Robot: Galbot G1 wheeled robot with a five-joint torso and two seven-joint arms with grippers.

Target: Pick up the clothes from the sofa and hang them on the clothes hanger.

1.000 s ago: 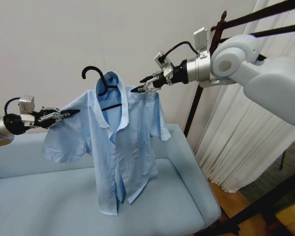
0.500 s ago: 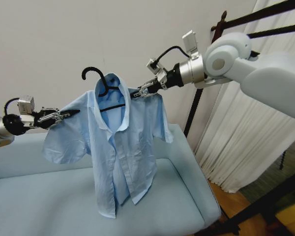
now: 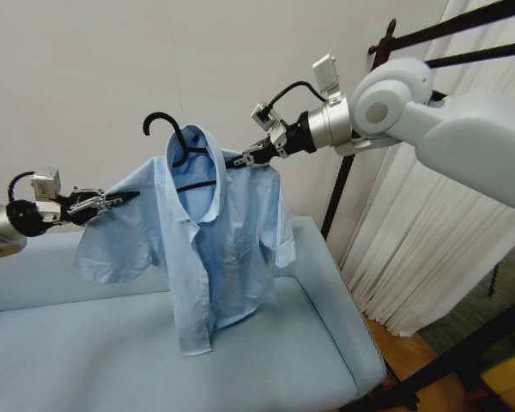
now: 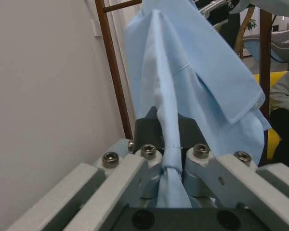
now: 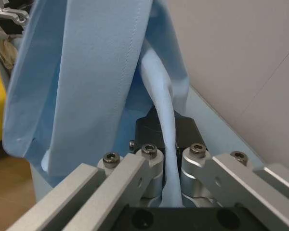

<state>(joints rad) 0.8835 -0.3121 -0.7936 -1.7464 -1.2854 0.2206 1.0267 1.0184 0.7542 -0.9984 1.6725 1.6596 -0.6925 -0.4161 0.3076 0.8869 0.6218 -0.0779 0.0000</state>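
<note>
Jaws of the left gripper [image 3: 127, 196] are clamped on the shirt [image 3: 215, 249] at its right shoulder, those of the right gripper [image 3: 238, 161] at its left, spreading it in the air above the sofa [image 3: 86, 360]. Pale blue, short-sleeved, draped on a black hanger [image 3: 166, 131], it looks light and limp; the shoulder seams seem the surest hold.

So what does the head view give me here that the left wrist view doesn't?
Head view: the black hanger inside the collar, the sofa below, and the left gripper and right gripper holding the shirt spread between them. Left wrist view: the fingers close up, shut on a bunched fold of cloth. Both: the blue shirt and the dark rack post beside it.
</note>
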